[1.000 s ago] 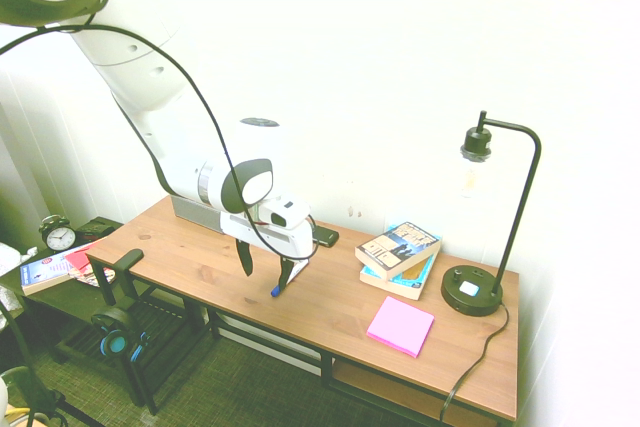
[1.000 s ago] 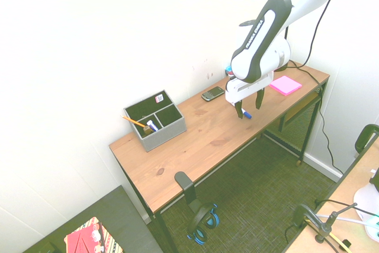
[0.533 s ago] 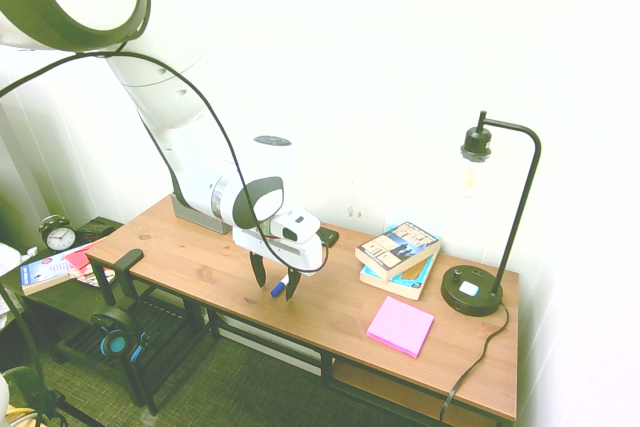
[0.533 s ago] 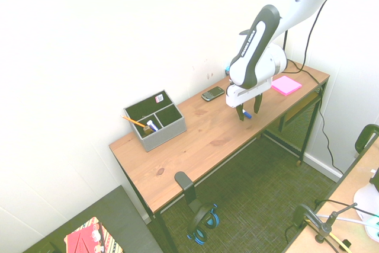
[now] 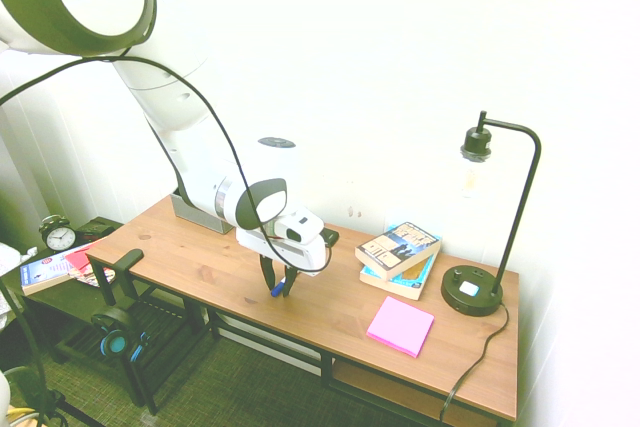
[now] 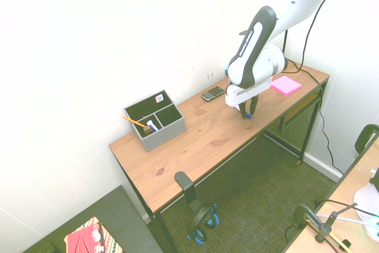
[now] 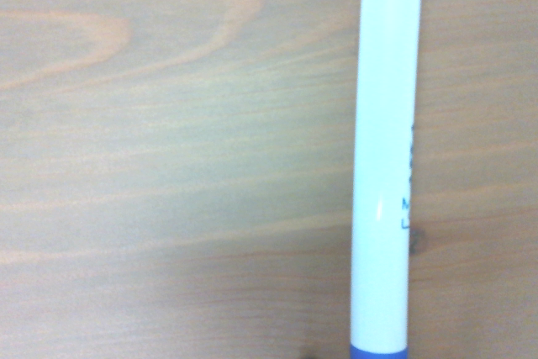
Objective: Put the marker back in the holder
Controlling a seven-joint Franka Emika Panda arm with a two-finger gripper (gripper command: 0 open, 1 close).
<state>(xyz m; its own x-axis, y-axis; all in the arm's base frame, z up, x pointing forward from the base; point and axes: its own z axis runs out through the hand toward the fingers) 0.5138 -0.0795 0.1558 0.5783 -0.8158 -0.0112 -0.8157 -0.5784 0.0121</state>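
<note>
Marker (image 5: pixel 277 289): lying flat on desk, directly beneath our gripper (image 5: pixel 278 285).
Fingers: we are narrowing them astride its barrel; grasp unconfirmed.

Bare desk (image 6: pixel 195 140) lies open between the end effector (image 6: pixel 247 112) and the holder (image 6: pixel 155 120); only a phone (image 6: pixel 212 93) sits near the wall.

Desk (image 5: pixel 330 317): 1, wooden top. Markers (image 7: pixel 385 166): 2, white with blue, one on the desk and one in the holder. Holder (image 6: pixel 156 120): 1, grey, with 3 compartments visible. Orange pencil (image 6: pixel 135 122): 1, standing in the holder. Phone (image 6: pixel 212 93): 1, black. Books (image 5: pixel 400 255): 2, stacked. Pink sticky-note pad (image 5: pixel 400 326): 1. Desk lamp (image 5: pixel 487 227): 1, black. Alarm clock (image 5: pixel 58 235): 1. Headphones (image 5: pixel 117 334): 1 pair, hung on the desk's side. Gripper (image 5: pixel 279 287): 1.
</note>
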